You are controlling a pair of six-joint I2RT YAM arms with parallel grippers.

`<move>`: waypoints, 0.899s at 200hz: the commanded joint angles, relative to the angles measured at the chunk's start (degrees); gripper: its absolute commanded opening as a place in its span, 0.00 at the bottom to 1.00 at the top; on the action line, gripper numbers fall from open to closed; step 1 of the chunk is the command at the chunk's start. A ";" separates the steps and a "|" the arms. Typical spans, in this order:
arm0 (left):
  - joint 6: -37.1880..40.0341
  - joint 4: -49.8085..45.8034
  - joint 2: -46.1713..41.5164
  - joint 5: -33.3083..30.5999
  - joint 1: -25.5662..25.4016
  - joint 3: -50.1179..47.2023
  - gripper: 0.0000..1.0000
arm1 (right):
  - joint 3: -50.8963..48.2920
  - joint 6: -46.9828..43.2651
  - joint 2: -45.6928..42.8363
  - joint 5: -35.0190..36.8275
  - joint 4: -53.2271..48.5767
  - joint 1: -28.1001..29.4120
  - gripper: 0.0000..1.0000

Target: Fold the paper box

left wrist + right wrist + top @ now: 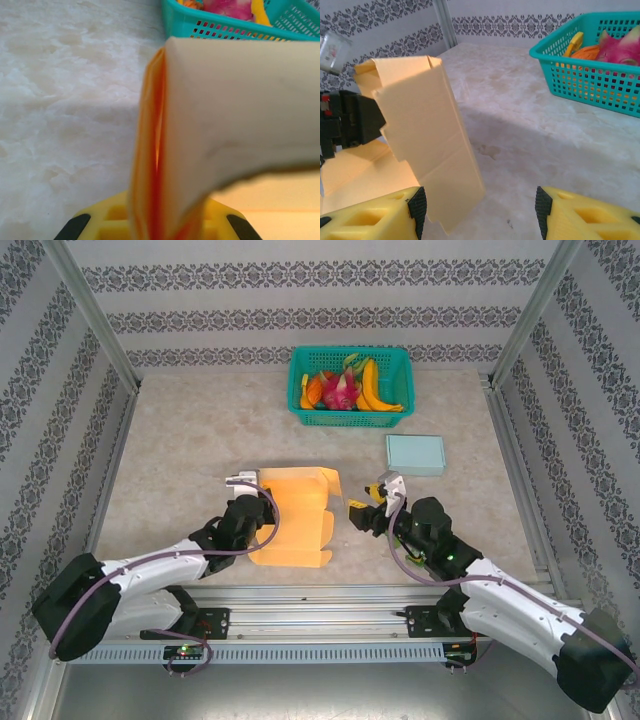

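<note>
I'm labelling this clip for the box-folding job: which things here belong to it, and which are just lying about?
Job: orange paper box, left gripper shut on it, right gripper open.
Lying about: teal basket of fruit, pale teal box.

We see a beige marbled tabletop (190, 440) enclosed by white walls with grey damask-patterned bands (300, 278) and silver metal corner posts (90, 315).

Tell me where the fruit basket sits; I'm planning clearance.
In the top view, the fruit basket sits far centre, beyond the orange paper box and behind-left of the pale box.
</note>
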 commanded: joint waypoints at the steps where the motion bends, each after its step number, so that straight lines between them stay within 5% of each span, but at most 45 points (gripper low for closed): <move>1: 1.25 2.58 -1.55 2.03 -0.63 -1.44 0.00 | -0.04 -1.05 0.55 -1.58 0.75 -0.25 0.61; 180: 3.21 5.66 -1.54 8.69 -0.66 -2.24 0.00 | 4.62 -3.62 6.83 -2.55 0.76 4.70 0.56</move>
